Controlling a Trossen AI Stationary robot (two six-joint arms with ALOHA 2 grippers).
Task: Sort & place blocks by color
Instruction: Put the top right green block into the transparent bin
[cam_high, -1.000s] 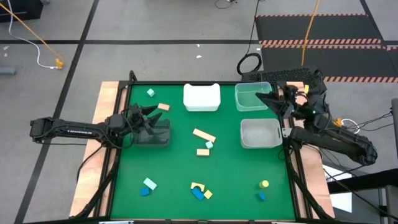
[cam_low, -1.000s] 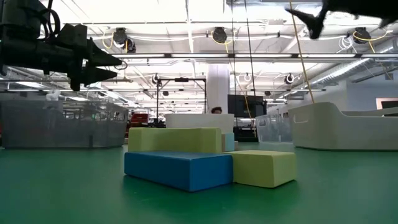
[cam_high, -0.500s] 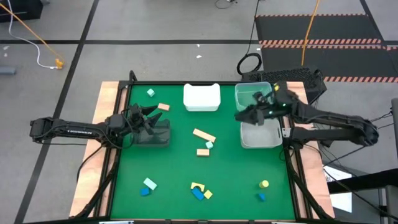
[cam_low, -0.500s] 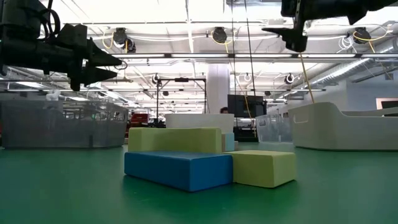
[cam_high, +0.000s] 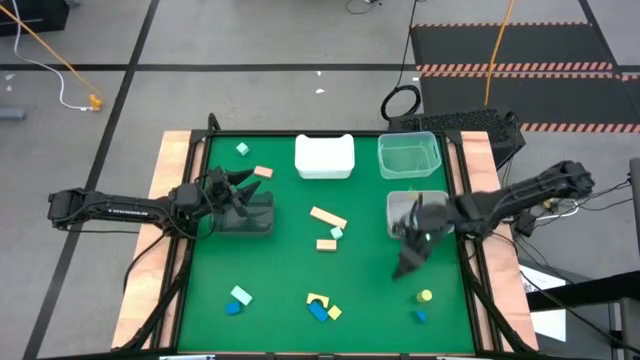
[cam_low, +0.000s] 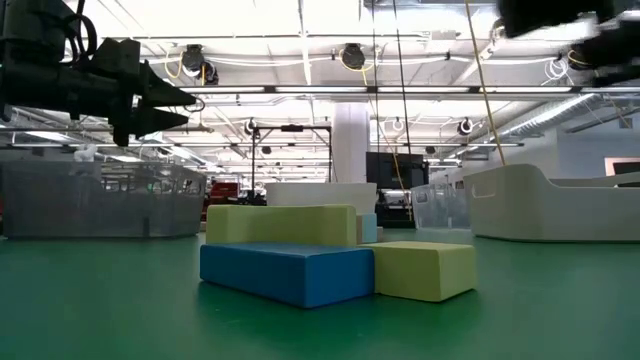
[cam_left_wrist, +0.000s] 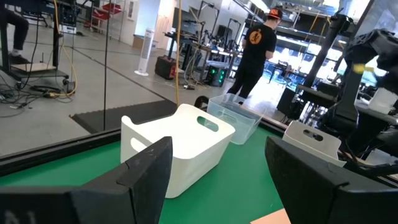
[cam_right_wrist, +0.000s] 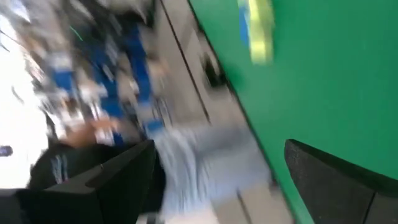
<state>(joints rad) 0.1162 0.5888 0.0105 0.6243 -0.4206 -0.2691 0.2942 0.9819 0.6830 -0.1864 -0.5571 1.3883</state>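
My right gripper (cam_high: 405, 268) hangs over the green table (cam_high: 280, 270), just past the near edge of the grey bin (cam_high: 418, 215), its fingers spread and holding nothing. Close by, toward the table's front right corner, lie a yellow block (cam_high: 425, 296) and a small blue block (cam_high: 420, 316). My left gripper (cam_high: 243, 180) hovers over the dark bin (cam_high: 247, 215) at the left side, fingers apart and empty. The other blocks are scattered: a tan bar (cam_high: 328, 217) and a tan block (cam_high: 326, 244) at centre, a blue-and-yellow cluster (cam_high: 320, 308) at the front edge, a mint block (cam_high: 241, 295) front left. The white bin (cam_high: 324, 156) and clear bin (cam_high: 408, 154) stand along the far edge. In my left wrist view, a person (cam_left_wrist: 255, 53) stands beyond the table.
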